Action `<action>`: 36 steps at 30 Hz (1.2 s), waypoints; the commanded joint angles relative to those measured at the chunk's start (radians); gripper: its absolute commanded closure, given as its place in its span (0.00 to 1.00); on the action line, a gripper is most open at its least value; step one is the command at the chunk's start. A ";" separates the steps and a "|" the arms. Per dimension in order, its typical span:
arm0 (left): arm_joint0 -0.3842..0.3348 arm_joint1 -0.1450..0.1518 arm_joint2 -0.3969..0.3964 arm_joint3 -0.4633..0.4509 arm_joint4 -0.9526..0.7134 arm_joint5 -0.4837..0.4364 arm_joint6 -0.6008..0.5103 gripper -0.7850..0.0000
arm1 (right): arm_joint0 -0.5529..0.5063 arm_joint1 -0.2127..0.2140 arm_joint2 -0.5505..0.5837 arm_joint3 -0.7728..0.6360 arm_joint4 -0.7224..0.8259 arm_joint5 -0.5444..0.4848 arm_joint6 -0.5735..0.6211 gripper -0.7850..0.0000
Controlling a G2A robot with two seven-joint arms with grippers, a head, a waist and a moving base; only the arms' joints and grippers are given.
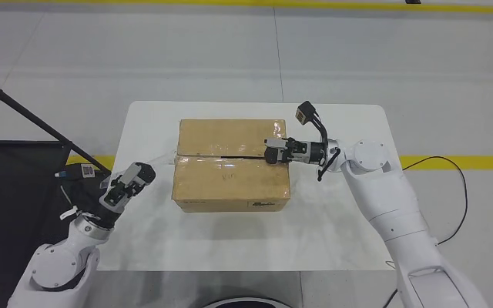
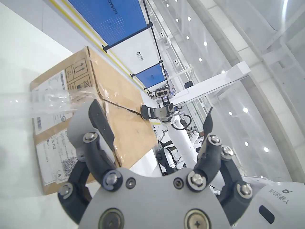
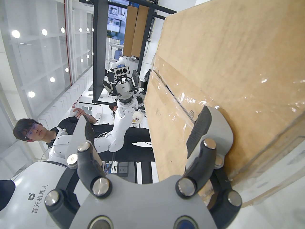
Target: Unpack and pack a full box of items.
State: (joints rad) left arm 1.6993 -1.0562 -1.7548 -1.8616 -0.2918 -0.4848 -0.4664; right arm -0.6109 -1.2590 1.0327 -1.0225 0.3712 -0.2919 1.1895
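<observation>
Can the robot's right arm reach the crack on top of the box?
Probably yes. The right tool is open at the end of the seam on top of the box, with nothing between.

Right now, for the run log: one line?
box: flaps shut | left gripper: open, beside box | right gripper: open, at seam

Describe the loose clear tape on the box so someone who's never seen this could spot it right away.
On the white table sits one brown cardboard box. At the end facing the left gripper, a crumpled strip of clear tape sticks out past the labelled side. Unlike the tape lying flat along the top seam, it hangs free off the cardboard.
</observation>
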 commanded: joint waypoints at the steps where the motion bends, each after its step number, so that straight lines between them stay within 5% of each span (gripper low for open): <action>1: 0.000 0.000 0.001 0.000 0.001 0.001 0.001 0.00 | 0.000 0.000 0.000 0.000 0.000 0.000 0.000 0.00; 10: 0.000 -0.003 0.018 0.009 -0.024 0.028 0.007 0.00 | 0.000 0.000 0.000 0.000 0.000 0.000 0.000 0.00; 17: -0.010 -0.016 0.080 0.158 -0.143 0.059 0.034 0.00 | 0.000 0.000 0.000 0.000 0.000 0.000 0.000 0.00; 27: -0.166 -0.041 0.172 0.363 -0.250 0.182 0.151 0.00 | 0.000 0.000 0.000 0.000 0.000 0.000 0.000 0.00; 36: -0.273 -0.063 0.215 0.439 -0.317 0.226 0.252 0.00 | 0.000 0.000 0.000 0.000 0.000 0.000 0.000 0.00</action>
State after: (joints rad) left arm 1.4306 -1.1176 -1.5396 -1.4237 -0.6044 -0.2556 -0.2243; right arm -0.6111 -1.2589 1.0329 -1.0229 0.3712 -0.2921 1.1896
